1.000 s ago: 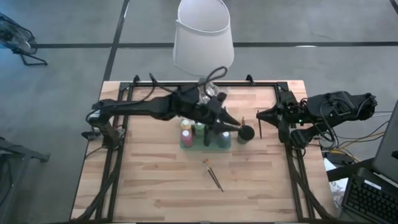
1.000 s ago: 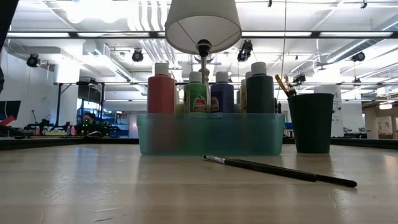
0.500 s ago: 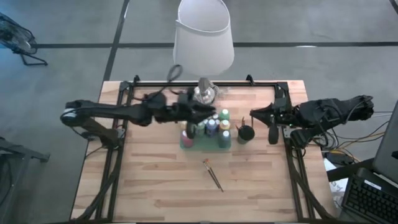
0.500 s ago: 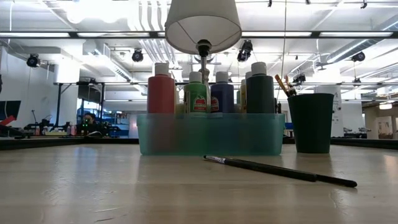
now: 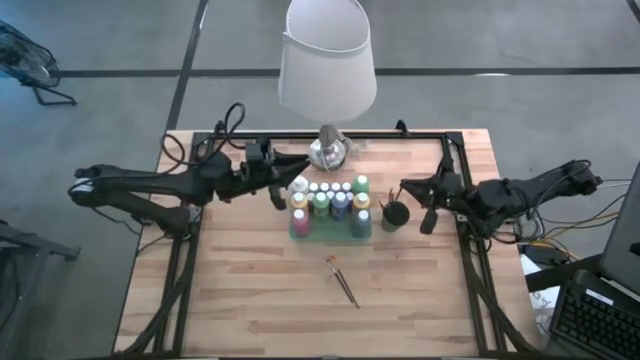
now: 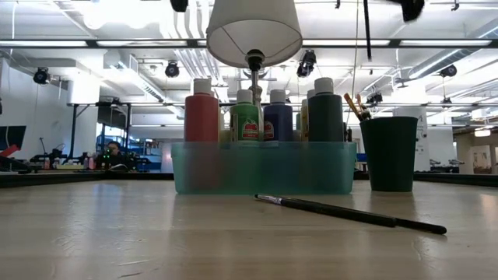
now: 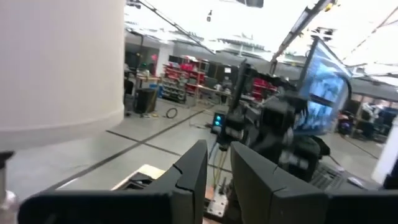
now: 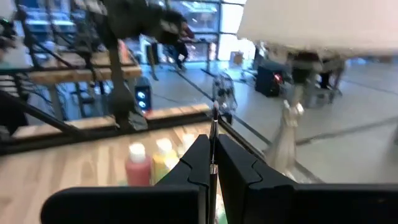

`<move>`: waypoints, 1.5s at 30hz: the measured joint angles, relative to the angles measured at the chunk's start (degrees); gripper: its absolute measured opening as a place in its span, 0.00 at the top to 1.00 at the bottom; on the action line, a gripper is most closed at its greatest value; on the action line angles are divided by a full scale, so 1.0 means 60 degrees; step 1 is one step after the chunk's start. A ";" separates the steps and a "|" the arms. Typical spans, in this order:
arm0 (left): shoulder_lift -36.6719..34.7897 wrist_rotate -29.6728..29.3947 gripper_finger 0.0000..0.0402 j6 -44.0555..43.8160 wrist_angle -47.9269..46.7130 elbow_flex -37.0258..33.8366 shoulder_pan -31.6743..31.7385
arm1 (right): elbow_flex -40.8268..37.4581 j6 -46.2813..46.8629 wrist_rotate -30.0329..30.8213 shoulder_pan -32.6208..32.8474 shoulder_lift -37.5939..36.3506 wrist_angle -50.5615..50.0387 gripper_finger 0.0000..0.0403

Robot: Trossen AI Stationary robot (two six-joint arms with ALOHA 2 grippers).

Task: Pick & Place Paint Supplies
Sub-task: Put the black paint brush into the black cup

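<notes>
Wooden surface [image 5: 250, 290] carries a tray of paint bottles [image 5: 331, 205]. Right gripper [image 8: 211, 163] fingers pinch a thin paintbrush [image 8: 214, 134]; left gripper [image 7: 217, 169] fingers stand slightly apart, empty.

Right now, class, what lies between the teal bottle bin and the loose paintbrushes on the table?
Nothing: bare table separates the bin from the paintbrushes, clearest in the high view.

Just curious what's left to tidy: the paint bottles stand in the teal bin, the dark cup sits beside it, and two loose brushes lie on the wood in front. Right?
Right. Two paintbrushes lie loose on the table, as the high view shows. The paint bottles do stand in the teal bin, and the dark cup sits beside it.
</notes>
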 joint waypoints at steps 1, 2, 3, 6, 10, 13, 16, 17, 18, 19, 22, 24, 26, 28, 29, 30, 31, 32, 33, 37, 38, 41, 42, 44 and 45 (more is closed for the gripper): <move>-0.0029 -0.0060 0.81 0.0024 0.0026 0.0000 0.0003 | -0.0249 0.0129 0.0152 0.0000 -0.0084 0.0054 0.98; -0.0045 -0.0091 0.81 0.0114 0.0041 0.0000 0.0006 | -0.0485 0.0253 0.0258 0.0001 -0.0182 0.0069 0.98; -0.0049 -0.0093 0.81 0.0277 0.0061 0.0000 0.0007 | -0.0692 0.0428 0.0359 0.0000 -0.0275 0.0078 0.98; -0.0021 -0.0093 0.81 0.0901 0.0035 -0.0005 0.0007 | -0.1277 0.0566 0.0541 0.0000 -0.0528 0.0321 0.98; -0.0014 -0.0095 0.81 0.1341 0.0038 -0.0011 0.0007 | -0.1894 0.0552 0.0603 0.0000 -0.0745 0.0714 0.98; -0.0010 -0.0133 0.81 0.1493 0.0034 -0.0022 0.0007 | -0.2221 0.0672 0.0589 0.0000 -0.0832 0.0766 0.98; -0.0010 -0.0245 0.81 0.1505 0.0034 -0.0022 0.0007 | -0.2548 0.0700 0.0556 0.0000 -0.0821 0.0928 0.97; -0.0010 -0.0278 0.81 0.1505 0.0034 -0.0022 0.0007 | -0.2637 0.0697 0.0526 0.0000 -0.0808 0.0941 0.97; -0.0010 -0.0295 0.81 0.1505 0.0034 -0.0022 0.0007 | -0.2727 0.0699 0.0497 0.0000 -0.0795 0.0952 0.98; -0.0010 -0.0300 0.81 0.1505 0.0034 -0.0022 0.0007 | -0.2839 0.0705 0.0473 0.0004 -0.0787 0.0972 0.98; -0.0010 -0.0298 0.81 0.1432 0.0034 -0.0022 0.0007 | -0.3278 0.0708 0.0311 0.0004 -0.0842 0.1152 0.98; -0.0007 -0.0297 0.81 0.1349 0.0034 -0.0022 0.0007 | -0.3622 0.0715 0.0145 0.0004 -0.0886 0.1619 0.98; -0.0007 -0.0297 0.81 0.1255 0.0034 -0.0022 0.0007 | -0.4055 0.0668 0.0018 0.0004 -0.0894 0.2299 0.98; -0.0007 -0.0293 0.81 0.1154 0.0034 -0.0022 0.0007 | -0.4527 0.0562 -0.0019 0.0006 -0.0892 0.2989 0.98; -0.0007 -0.0293 0.81 0.1135 0.0034 -0.0022 0.0007 | -0.4772 0.0504 -0.0015 0.0004 -0.0891 0.3327 0.98; -0.0007 -0.0293 0.81 0.1134 0.0034 -0.0022 0.0007 | -0.5000 0.0480 -0.0014 0.0004 -0.0889 0.3637 0.98; -0.0007 -0.0293 0.81 0.1134 0.0034 -0.0022 0.0007 | -0.5215 0.0482 -0.0017 0.0004 -0.0889 0.3928 0.98; -0.0003 -0.0296 0.81 0.1134 0.0034 -0.0022 0.0007 | -0.5439 0.0486 -0.0013 0.0004 -0.0889 0.4207 0.98; -0.0003 -0.0341 0.81 0.1134 0.0034 -0.0022 0.0007 | -0.5624 0.0487 -0.0010 0.0004 -0.0889 0.4477 0.98; -0.0003 -0.0810 0.81 0.1136 0.0034 -0.0022 0.0007 | -0.6186 0.0479 0.0063 0.0004 -0.0889 0.5078 0.97; -0.0003 -0.0883 0.81 0.1137 0.0034 -0.0022 0.0008 | -0.6244 0.0480 0.0067 0.0002 -0.0888 0.5050 0.97; -0.0003 -0.1022 0.81 0.1137 0.0034 -0.0022 0.0010 | -0.6249 0.0531 0.0063 0.0004 -0.0882 0.4936 0.97; -0.0003 -0.1025 0.81 0.1137 0.0034 -0.0022 0.0010 | -0.6249 0.0594 0.0062 0.0004 -0.0885 0.4891 0.97; -0.0003 -0.1023 0.81 0.1192 0.0034 -0.0022 0.0010 | -0.6245 0.0757 0.0060 0.0004 -0.0885 0.4702 0.97; -0.0003 -0.1022 0.81 0.1209 0.0034 -0.0022 0.0010 | -0.6245 0.0930 0.0060 0.0004 -0.0885 0.4578 0.97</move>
